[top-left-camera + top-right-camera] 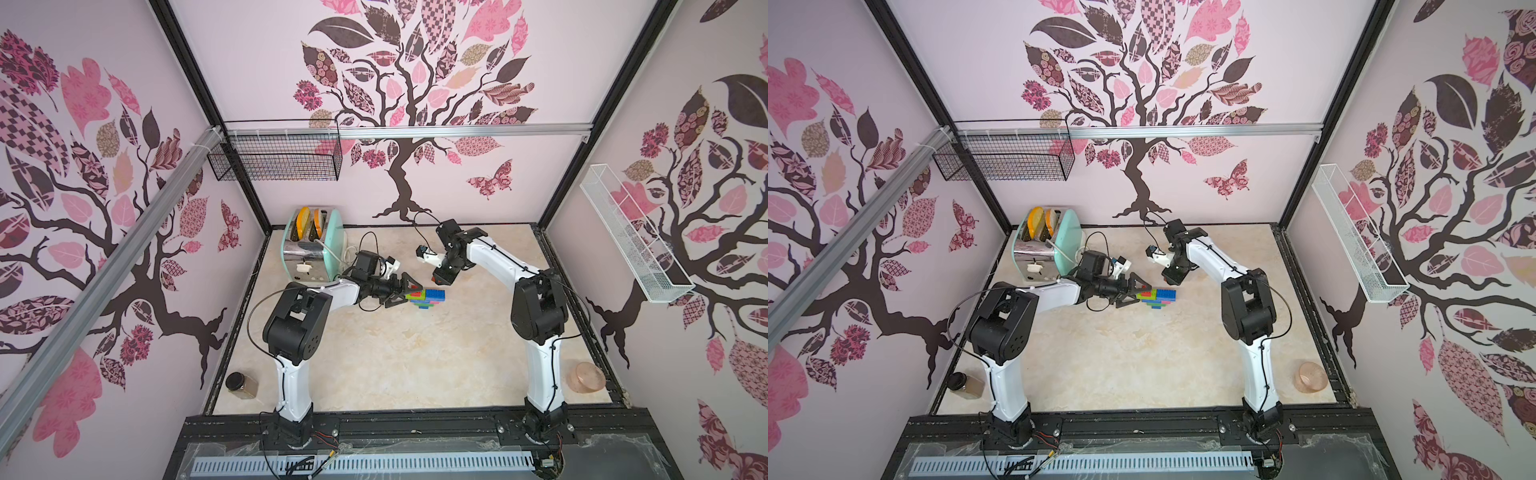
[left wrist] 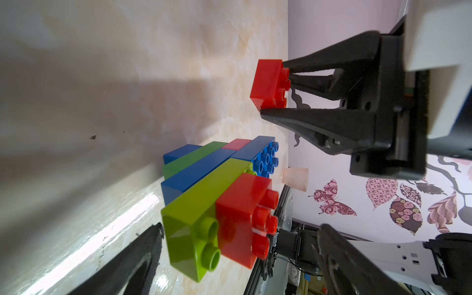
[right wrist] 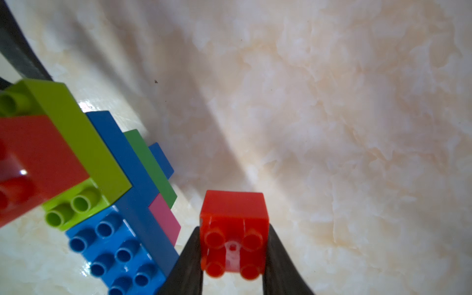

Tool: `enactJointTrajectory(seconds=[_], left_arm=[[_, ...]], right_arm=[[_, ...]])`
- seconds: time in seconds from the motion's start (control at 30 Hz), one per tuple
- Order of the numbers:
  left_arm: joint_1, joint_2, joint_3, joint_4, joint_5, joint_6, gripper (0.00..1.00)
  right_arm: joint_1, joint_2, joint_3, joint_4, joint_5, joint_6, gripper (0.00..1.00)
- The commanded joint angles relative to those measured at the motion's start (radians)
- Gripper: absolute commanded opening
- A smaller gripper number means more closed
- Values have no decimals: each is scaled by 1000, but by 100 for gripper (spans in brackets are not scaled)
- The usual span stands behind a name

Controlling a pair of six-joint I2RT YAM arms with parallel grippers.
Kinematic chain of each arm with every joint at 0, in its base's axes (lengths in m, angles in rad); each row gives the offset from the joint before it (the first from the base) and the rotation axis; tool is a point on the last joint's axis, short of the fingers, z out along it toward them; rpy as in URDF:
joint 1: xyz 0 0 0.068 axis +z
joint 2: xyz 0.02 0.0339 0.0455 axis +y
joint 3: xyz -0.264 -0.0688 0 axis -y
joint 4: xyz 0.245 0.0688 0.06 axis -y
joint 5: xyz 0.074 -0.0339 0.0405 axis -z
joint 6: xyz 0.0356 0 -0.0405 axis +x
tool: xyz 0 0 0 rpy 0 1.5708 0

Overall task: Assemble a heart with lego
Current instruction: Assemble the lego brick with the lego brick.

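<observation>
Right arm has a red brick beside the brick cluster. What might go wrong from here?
1. The left jaws stand open on either side of the cluster, not clamping it; pushing the held red brick on may slide it away.
2. The blue studs face up, so a slightly off approach could jam or twist the brick in the right jaws.

You see stepped plastic brick cluster [image 2: 199,178]: blue, dark green, lime, pink, red; small square studded brick [image 3: 233,207]: red. Your right claw [image 3: 233,227]: black. Table [image 1: 395,353]: cream marble veining. Walls [image 1: 257,83]: pale pink, dark-brown tree, patterned leaves.
</observation>
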Motion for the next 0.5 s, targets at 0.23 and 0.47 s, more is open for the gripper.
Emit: enactJointTrajectory(seconds=[0.23, 0.47], left_arm=[[-17, 28, -21, 77, 24, -21, 97], [-18, 60, -39, 220, 60, -90, 94]], right_arm=[[2, -48, -66, -51, -97, -15, 27], [2, -38, -68, -43, -87, -13, 27]])
